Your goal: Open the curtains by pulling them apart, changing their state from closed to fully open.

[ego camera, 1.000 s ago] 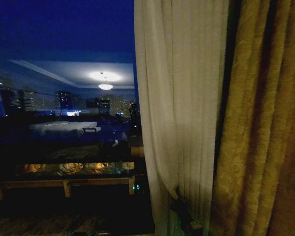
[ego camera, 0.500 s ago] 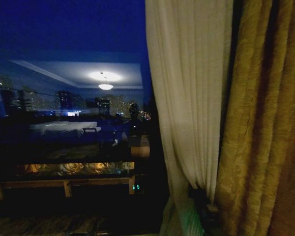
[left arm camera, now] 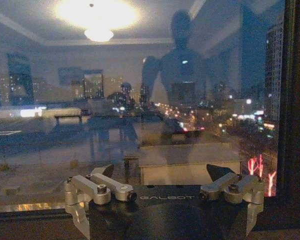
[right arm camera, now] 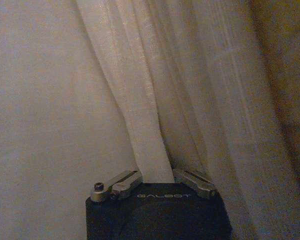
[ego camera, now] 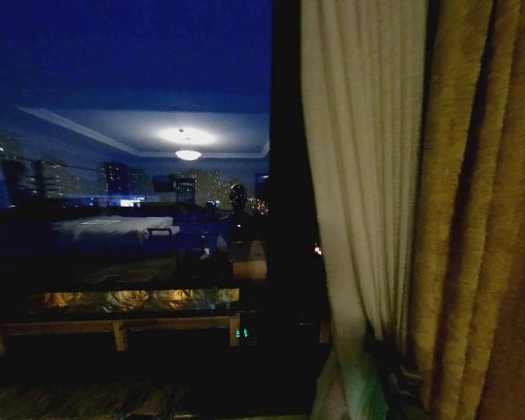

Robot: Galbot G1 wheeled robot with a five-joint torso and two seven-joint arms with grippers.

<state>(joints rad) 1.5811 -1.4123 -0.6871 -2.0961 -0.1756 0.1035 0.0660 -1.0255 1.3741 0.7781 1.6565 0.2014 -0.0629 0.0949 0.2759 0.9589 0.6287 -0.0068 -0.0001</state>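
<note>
Now the right hand (right arm camera: pixel 156 176) pinches a fold of the sheer cream pleated curtains (ego camera: pixel 363 175); left hand (left arm camera: pixel 164 192) spread.

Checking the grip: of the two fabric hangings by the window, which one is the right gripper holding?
The sheer cream-white curtain, pinched in the right gripper; the golden-brown patterned drape hangs untouched beside it.

**Readable marks: one brand name, twice**

The word "GALBOT" stands in pale capitals on the black housing of the left tool (left arm camera: pixel 165 200), centred between its two metal finger links. The same "GALBOT" lettering sits on the black housing of the right tool (right arm camera: pixel 156 186), just below where a fold of the curtains (right arm camera: pixel 140 110) enters it. A small green lit display (ego camera: pixel 241 333) under the window is too small to read.
</note>
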